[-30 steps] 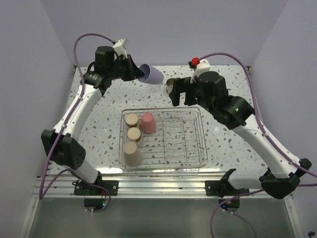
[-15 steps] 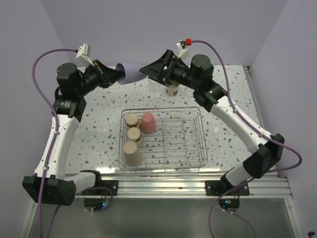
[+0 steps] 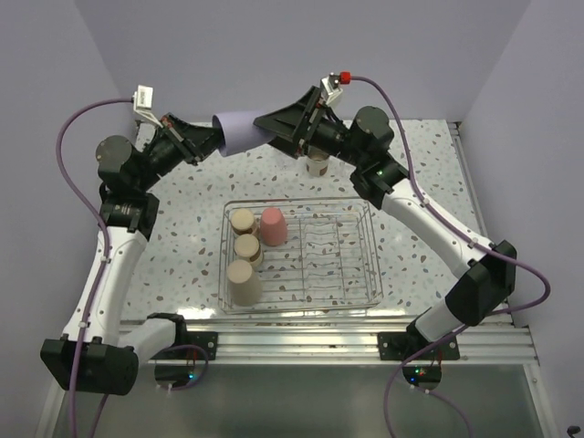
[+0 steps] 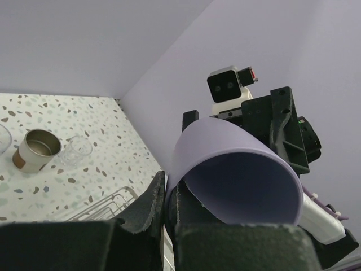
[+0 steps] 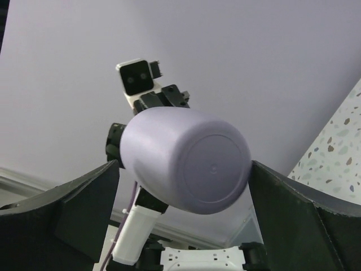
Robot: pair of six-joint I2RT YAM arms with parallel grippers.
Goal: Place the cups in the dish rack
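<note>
My left gripper [image 4: 167, 197] is shut on the rim of the lavender cup [image 3: 235, 130], which it holds on its side in the air at the back. My right gripper [image 5: 183, 169] is open, with a finger [image 5: 84, 209] on either side of that cup's [image 5: 186, 164] closed base. The dish rack [image 3: 347, 265] holds a tall tan cup [image 3: 243, 283], two brown cups [image 3: 243, 221] and a pink cup [image 3: 274, 225] at its left end. One brown cup [image 4: 36, 149] and a clear cup [image 4: 76, 149] stand on the table behind the rack.
The speckled table [image 3: 182, 237] ends at lavender walls at the back and on both sides. The rack's right half [image 3: 328, 246] has bare wire. Both arms meet high above the table's back edge. A metal rail [image 3: 292, 333] runs along the front.
Both arms have swung up and to the left, the right one closing in on the left one. The lavender cup rose and turned its base to the right, and the right gripper left the rack's back edge and came round that base.
</note>
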